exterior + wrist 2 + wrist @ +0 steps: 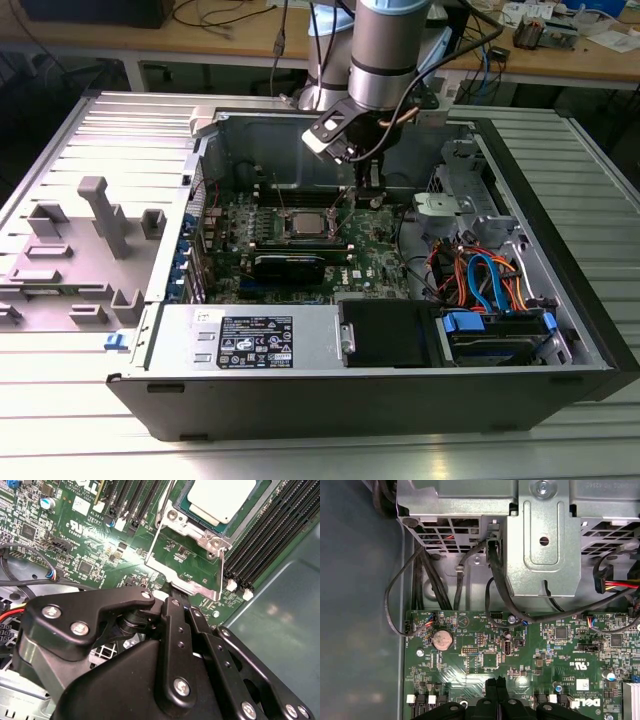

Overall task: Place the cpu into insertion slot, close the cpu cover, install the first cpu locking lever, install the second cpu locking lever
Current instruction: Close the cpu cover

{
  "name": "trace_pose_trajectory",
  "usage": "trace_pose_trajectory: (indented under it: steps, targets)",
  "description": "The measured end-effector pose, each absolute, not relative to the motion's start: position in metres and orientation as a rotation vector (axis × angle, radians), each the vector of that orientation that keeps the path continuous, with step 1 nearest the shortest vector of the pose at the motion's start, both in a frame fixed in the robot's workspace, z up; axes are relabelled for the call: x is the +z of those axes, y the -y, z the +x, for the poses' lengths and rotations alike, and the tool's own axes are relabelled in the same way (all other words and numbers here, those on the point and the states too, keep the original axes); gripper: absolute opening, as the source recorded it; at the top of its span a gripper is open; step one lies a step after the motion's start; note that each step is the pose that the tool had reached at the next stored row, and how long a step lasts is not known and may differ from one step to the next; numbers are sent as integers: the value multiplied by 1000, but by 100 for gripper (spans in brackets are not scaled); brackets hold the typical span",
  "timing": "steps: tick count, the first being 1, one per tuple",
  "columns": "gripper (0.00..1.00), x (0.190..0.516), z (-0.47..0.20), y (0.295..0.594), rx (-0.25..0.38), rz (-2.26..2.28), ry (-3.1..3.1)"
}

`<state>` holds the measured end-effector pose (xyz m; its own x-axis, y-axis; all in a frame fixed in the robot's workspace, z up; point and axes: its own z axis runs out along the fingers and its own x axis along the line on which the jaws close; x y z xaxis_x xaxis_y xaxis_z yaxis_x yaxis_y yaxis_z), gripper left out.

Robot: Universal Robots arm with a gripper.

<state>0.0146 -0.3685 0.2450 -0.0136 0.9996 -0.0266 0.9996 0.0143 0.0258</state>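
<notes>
The cpu (220,500), a square chip with a pale metal top, lies in its socket on the green motherboard (375,250); it also shows as the cpu (303,222) in the exterior view. The silvery cpu cover (195,532) stands open, tilted up beside it. Two thin wire locking levers (158,530) (221,572) stand raised at the socket's sides; they are not latched. My gripper (366,197) hangs just to the exterior view's right of the socket. Its black fingers are shut together, with nothing seen between them, in both wrist views (182,605) (497,681).
The open computer case (560,250) walls in the board. A metal drive cage (540,535) with black cables (495,580) stands beside the gripper. Memory slots (270,535) flank the socket. A long black card (290,266) lies in front. Grey fixtures (100,215) stand outside the case.
</notes>
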Motion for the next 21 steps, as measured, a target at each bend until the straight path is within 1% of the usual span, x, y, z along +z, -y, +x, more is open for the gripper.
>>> trace_pose_trajectory:
  steps: [21]
  targets:
    - [12,241,12,369,0,2180,-2210]
